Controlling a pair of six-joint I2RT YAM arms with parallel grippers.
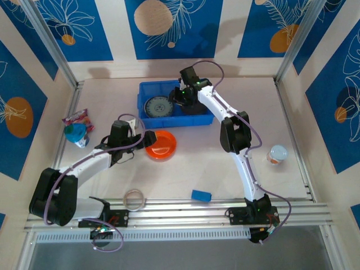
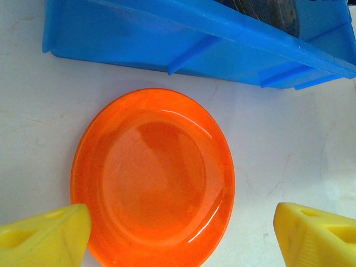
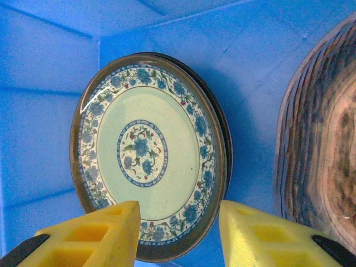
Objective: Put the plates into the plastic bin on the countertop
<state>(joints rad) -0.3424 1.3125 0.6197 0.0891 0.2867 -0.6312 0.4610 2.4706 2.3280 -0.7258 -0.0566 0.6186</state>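
An orange plate (image 1: pixel 161 144) lies flat on the pale countertop (image 1: pixel 197 163), just in front of the blue plastic bin (image 1: pixel 199 119). My left gripper (image 1: pixel 147 139) is at its left edge. In the left wrist view the plate (image 2: pixel 153 178) sits between and beyond the wide-open yellow fingers (image 2: pixel 44 233), untouched, with the bin's wall (image 2: pixel 167 39) behind. My right gripper (image 1: pixel 185 95) hangs open inside the bin. Below it a blue-white patterned plate (image 3: pixel 147 156) rests on a dark one, beside a stack of translucent plates (image 3: pixel 322 150), also seen from above (image 1: pixel 157 107).
A small blue block (image 1: pixel 201 195) and a thin translucent ring (image 1: pixel 134 198) lie near the front rail. A lidded cup (image 1: pixel 277 154) stands at the right. A teal cup with a packet (image 1: pixel 77 130) sits at the left. Silver rails edge the countertop.
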